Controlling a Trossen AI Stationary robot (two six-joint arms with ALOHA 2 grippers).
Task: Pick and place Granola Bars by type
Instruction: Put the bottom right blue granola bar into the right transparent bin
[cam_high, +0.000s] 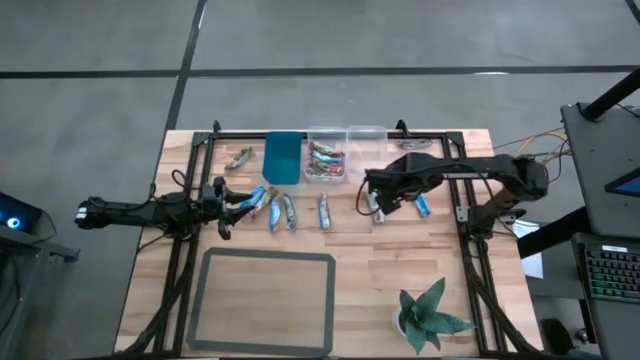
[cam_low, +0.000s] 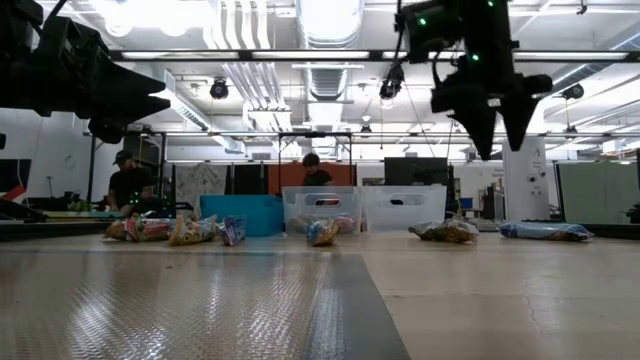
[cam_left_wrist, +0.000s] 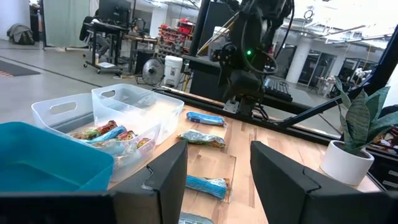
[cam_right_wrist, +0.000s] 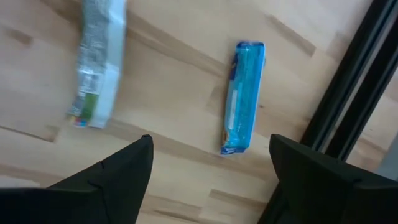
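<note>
Several granola bars lie flat on the wooden table in a loose row: blue and silver ones near my left gripper, one more mid-table, a greenish-silver bar and a blue bar at the right. Another bar lies far left. My right gripper hangs open above the table, pointing down between the greenish-silver and blue bars, clear of both; it also shows in the low view. My left gripper is open, level, with nothing between its fingers.
At the far edge stand a teal bin, a clear bin holding reddish multicoloured bars, and a second clear bin. A dark-framed mat lies near the front, a potted plant at front right. People are in the room behind.
</note>
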